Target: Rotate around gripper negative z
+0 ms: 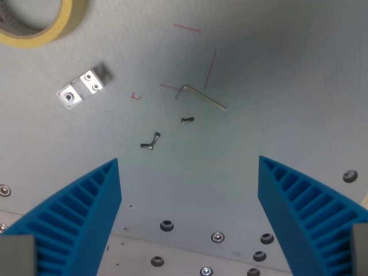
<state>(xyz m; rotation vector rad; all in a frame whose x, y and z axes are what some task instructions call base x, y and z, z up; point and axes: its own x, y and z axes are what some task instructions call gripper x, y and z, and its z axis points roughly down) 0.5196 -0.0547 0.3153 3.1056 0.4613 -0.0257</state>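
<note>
My gripper (188, 164) is open and empty above a grey table (276, 69). Its two blue ribbed fingers show at the bottom: one on the wrist view's left (80, 213), one on the wrist view's right (299, 207). Between and beyond the fingertips lie small parts: an Allen key (201, 96), a small screw (187, 121) and a bent pair of screws (150, 141). Nothing is between the fingers.
A roll of yellowish tape (37, 20) lies at the top left. A small metal bracket (80, 89) lies below it. Thin red pen marks (210, 69) cross the table. A plate with bolts and holes (215, 237) runs along the bottom edge.
</note>
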